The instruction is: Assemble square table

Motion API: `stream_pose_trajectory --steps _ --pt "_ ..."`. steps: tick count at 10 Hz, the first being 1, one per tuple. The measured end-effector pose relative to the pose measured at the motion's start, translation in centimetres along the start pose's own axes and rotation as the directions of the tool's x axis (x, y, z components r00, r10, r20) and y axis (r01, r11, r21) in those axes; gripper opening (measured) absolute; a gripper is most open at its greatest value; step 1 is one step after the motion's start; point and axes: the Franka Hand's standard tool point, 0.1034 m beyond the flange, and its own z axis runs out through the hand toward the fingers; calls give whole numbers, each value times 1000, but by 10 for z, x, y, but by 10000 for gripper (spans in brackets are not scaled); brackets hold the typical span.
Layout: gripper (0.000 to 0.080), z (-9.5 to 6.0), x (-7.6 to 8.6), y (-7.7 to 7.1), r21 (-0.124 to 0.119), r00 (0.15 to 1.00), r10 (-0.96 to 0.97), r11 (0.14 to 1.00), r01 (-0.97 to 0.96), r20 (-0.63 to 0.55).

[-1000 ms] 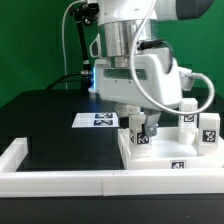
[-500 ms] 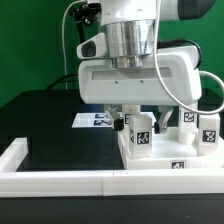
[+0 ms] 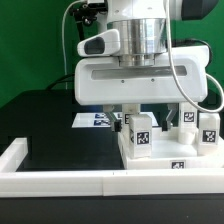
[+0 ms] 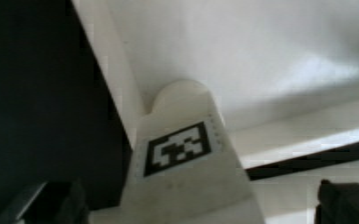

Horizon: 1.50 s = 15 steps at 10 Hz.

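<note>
The square table slab [image 3: 168, 160] lies at the exterior view's right, up against the white rail. One tagged white leg [image 3: 140, 136] stands upright on its near left corner. My gripper [image 3: 140, 120] hangs straight over this leg, its jaws open on either side of the leg's top. In the wrist view the leg [image 4: 183, 150] stands between my dark fingers [image 4: 343, 200], with a gap on each side, and my gripper [image 4: 197, 205] holds nothing. The slab [image 4: 300, 70] shows behind it. Two more legs [image 3: 187, 118] [image 3: 209, 133] stand on the slab's right side.
The marker board [image 3: 98, 120] lies on the black table behind the slab's left edge. The long white rail [image 3: 60, 180] runs along the front, with a short arm at the exterior view's left [image 3: 12, 152]. The arm's broad wrist body [image 3: 140, 80] looms over the slab.
My wrist has turned about its vertical axis above the leg, from angled to square-on to the exterior camera. The leg stays upright in the same place.
</note>
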Motion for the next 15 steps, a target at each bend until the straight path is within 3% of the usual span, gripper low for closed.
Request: stream_pose_trajectory --steps 3,6,10,12,15 --pt "648 -1 2 3 -4 995 -104 995 104 -5" --pt "290 -1 2 4 -4 994 -113 994 113 -4" --pt "290 -1 1 4 -4 998 -60 998 60 -4" --pt "290 -1 1 3 2 988 157 988 -157 -4" --pt "290 0 0 3 4 904 427 904 -427 -6"
